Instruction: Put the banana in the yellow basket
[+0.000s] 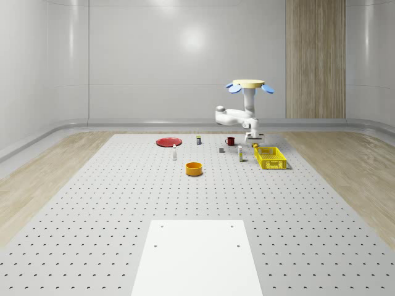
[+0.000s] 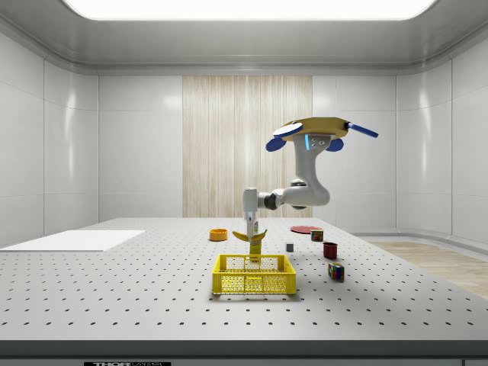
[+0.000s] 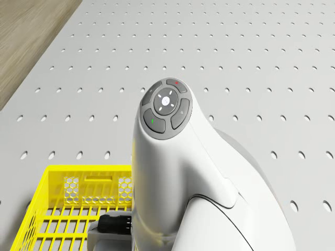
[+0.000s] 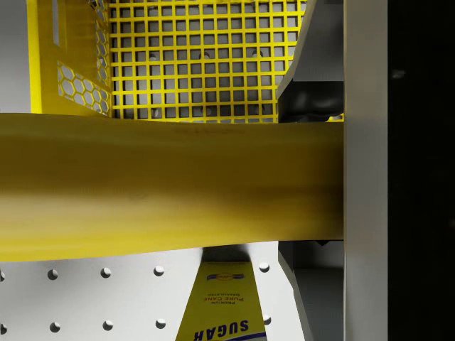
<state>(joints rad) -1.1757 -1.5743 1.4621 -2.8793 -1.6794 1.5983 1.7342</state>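
As banana [image 2: 249, 236] hangs, forearm [image 2: 251, 204] roughly horizontal.

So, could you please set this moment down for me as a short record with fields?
drone view: white robot wrist with its button panel above the perforated grey table, beside the basket
gripper: two-finger gripper shut on the banana
banana: curved yellow banana held just above the basket, not yet inside
basket: yellow mesh plastic basket on the table, nothing in it
nearby: red mug, orange bowl, red plate
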